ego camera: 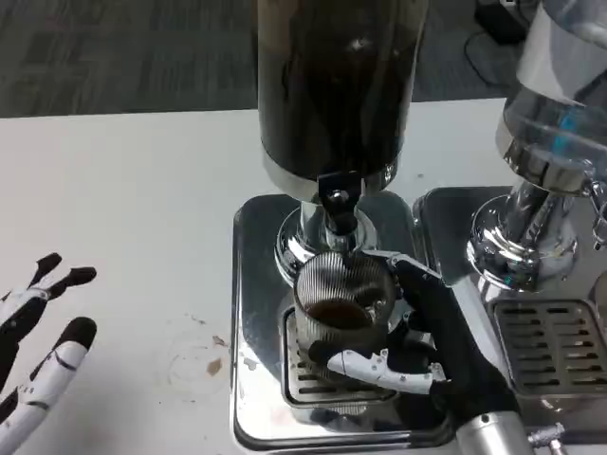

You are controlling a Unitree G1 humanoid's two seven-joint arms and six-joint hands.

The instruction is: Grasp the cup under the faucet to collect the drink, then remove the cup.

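A ribbed clear cup (340, 313) stands on the drip grate under the black faucet (338, 204) of the dark drink dispenser (337, 85). Brown liquid sits in the cup's bottom. My right hand (417, 332) wraps around the cup from the right, its white and black fingers curled across the cup's front and side. My left hand (38, 351) hovers over the left edge of the white table with its fingers spread and nothing in it.
The dispenser's steel base tray (256, 313) surrounds the grate. A second dispenser (550, 142) with its own grate (555, 341) stands to the right, close beside my right forearm. A small brown stain (213, 365) marks the table left of the tray.
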